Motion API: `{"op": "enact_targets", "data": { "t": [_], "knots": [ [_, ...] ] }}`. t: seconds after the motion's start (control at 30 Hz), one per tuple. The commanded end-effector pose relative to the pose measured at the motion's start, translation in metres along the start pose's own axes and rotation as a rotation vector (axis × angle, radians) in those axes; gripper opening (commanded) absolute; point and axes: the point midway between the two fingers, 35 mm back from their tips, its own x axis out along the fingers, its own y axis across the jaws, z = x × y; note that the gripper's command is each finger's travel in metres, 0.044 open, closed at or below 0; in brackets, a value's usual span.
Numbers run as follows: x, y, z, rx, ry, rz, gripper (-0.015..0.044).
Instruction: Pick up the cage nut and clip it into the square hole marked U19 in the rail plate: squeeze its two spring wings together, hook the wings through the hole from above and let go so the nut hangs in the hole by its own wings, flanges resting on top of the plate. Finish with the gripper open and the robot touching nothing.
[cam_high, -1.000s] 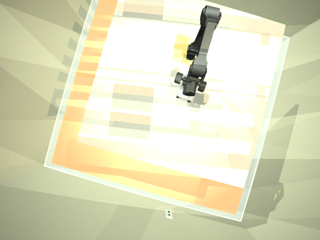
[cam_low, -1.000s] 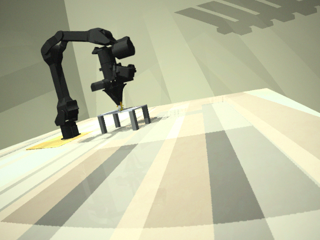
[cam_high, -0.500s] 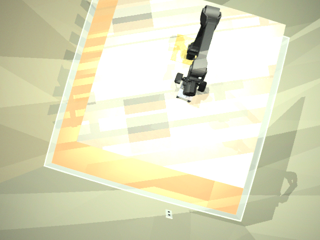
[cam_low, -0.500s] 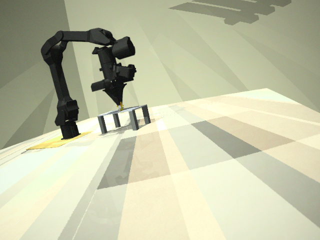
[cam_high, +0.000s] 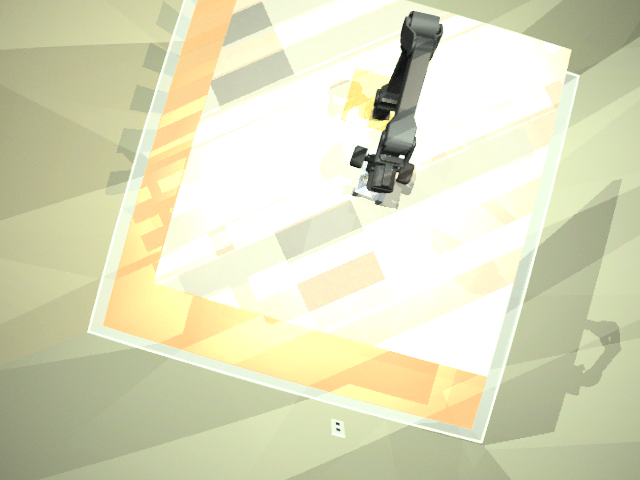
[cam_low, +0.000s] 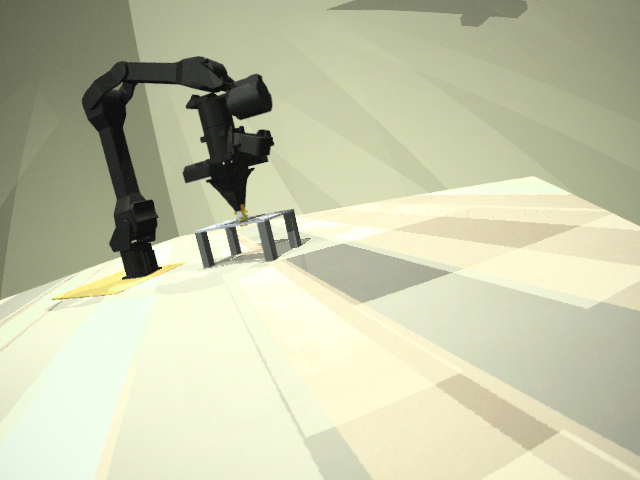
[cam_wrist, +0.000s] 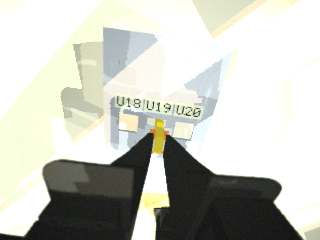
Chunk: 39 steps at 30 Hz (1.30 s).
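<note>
The cage nut (cam_low: 244, 214) (cam_wrist: 159, 142) is yellow, with small orange parts at its sides in the wrist view. My gripper (cam_low: 240, 207) (cam_wrist: 158, 138) is shut on it and points down. The rail plate (cam_low: 214, 226) (cam_wrist: 135, 65) is a grey-blue plate on short dark legs. In the exterior view the nut's lower end is at the plate's top. In the wrist view the nut covers most of the hole below the U19 label (cam_wrist: 156, 106); how deep its wings sit cannot be told. In the top view the arm hides the nut and fingertips.
The square holes U18 (cam_wrist: 128, 123) and U20 (cam_wrist: 183, 130) lie close on either side of the nut. The arm's base stands on a yellow sheet (cam_low: 98, 289) (cam_high: 364, 77) behind the plate. Strong light patches and shadows cross the table and plate.
</note>
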Motion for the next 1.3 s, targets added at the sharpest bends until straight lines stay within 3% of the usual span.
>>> {"op": "enact_targets", "data": {
  "t": [0.0, 1.27],
  "knots": [
    [-0.0007, -0.0001, 0.0006, 0.002, -0.002, -0.011, 0.0023],
    [-0.0008, 0.0043, 0.0012, 0.002, -0.002, -0.059, 0.0023]
  ]
}}
